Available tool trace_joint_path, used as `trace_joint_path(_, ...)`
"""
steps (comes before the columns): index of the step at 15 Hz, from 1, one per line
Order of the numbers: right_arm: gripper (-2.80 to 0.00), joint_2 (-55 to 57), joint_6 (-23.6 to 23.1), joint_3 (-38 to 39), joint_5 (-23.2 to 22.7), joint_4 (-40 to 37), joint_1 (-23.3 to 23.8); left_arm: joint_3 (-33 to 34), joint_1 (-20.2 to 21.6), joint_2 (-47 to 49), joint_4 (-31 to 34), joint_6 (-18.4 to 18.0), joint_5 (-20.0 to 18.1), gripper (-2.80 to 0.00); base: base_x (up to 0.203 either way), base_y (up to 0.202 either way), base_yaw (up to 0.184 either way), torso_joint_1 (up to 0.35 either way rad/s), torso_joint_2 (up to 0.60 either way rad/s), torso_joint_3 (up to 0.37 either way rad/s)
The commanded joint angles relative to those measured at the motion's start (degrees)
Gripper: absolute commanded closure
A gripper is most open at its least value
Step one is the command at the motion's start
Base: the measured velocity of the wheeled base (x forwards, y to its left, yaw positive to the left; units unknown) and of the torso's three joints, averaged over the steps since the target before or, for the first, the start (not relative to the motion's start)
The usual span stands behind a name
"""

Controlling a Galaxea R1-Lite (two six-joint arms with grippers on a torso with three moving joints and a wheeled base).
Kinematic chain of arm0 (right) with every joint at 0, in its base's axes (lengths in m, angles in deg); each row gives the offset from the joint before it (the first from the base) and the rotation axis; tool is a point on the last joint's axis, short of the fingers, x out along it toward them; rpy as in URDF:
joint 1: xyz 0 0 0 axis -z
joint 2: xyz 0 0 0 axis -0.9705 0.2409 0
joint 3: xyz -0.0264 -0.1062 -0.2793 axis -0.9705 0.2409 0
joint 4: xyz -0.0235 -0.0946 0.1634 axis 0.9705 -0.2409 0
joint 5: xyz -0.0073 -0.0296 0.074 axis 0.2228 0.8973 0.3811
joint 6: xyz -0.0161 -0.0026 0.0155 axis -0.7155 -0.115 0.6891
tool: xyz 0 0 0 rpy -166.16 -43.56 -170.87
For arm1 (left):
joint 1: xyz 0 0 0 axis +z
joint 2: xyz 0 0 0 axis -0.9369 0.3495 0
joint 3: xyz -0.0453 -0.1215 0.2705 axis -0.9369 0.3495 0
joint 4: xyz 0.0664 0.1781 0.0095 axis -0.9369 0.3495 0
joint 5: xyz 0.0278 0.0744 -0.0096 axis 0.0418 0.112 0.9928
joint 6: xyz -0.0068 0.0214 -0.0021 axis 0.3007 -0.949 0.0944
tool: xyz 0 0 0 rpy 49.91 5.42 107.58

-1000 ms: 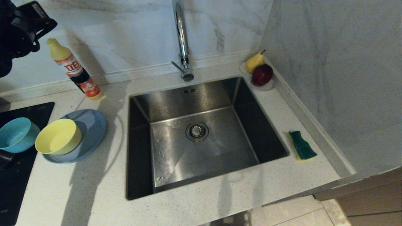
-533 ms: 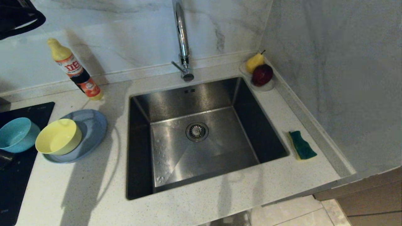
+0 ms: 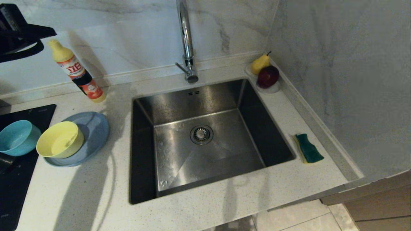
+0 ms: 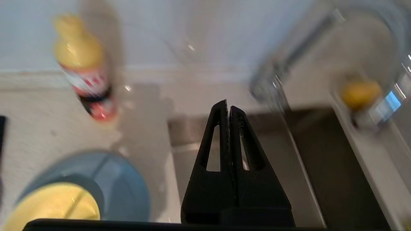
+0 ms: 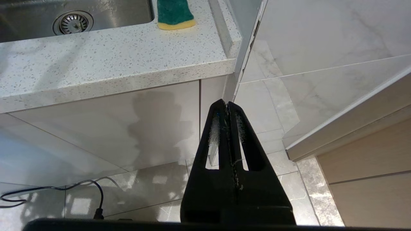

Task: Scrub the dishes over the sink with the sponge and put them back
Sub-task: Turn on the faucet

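A yellow bowl (image 3: 59, 139) sits on the grey-blue plate (image 3: 94, 128) left of the sink (image 3: 192, 96), and a teal bowl (image 3: 16, 137) stands beside them on the black hob. The green-and-yellow sponge (image 3: 309, 148) lies on the counter right of the sink. My left gripper (image 4: 228, 106) is shut and empty, high above the counter between plate (image 4: 125, 179) and sink (image 4: 321, 166). The yellow bowl (image 4: 54, 205) shows below it. My right gripper (image 5: 227, 104) is shut and empty, parked in front of the counter, well short of the sponge (image 5: 174, 12).
A detergent bottle (image 3: 77, 72) stands by the back wall left of the tall chrome tap (image 3: 186, 38). A white saucer with a pear (image 3: 259, 63) and an apple (image 3: 268, 76) sits in the back right corner. A wall closes the right side. The black hob (image 3: 19, 179) lies far left.
My left arm in the upper left corner has moved and turned, so less of it shows now. Its shadow on the counter has shifted. Dishes and sponge have not moved.
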Motion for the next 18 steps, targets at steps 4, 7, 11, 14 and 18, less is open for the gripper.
trace_joint_path(4,0.00,-0.1,0.0,0.0,0.0,0.1,0.0,16.6,-1.2,-10.2,-0.7,-5.6,-5.4,0.00,0.000,0.000,0.000,0.000,0.00,0.000)
trace_joint_path(7,0.00,-0.1,0.0,0.0,0.0,0.0,0.0,27.8,-1.2,-17.1,-2.4,-8.2,-6.9,0.00,0.000,0.000,0.000,0.000,0.00,0.000)
trace_joint_path(11,0.00,-0.1,0.0,0.0,0.0,0.0,0.0,42.1,-1.2,-27.6,-3.6,-11.9,-7.3,0.00,0.000,0.000,0.000,0.000,0.00,0.000)
trace_joint_path(14,0.00,-0.1,0.0,0.0,0.0,0.1,0.0,52.0,-1.2,-37.0,-5.0,-11.8,-7.2,0.00,0.000,0.000,0.000,0.000,0.00,0.000)
trace_joint_path(18,0.00,-0.1,0.0,0.0,0.0,0.1,0.0,62.7,-1.2,-49.8,-7.2,-11.6,-6.8,0.00,0.000,0.000,0.000,0.000,0.00,0.000)
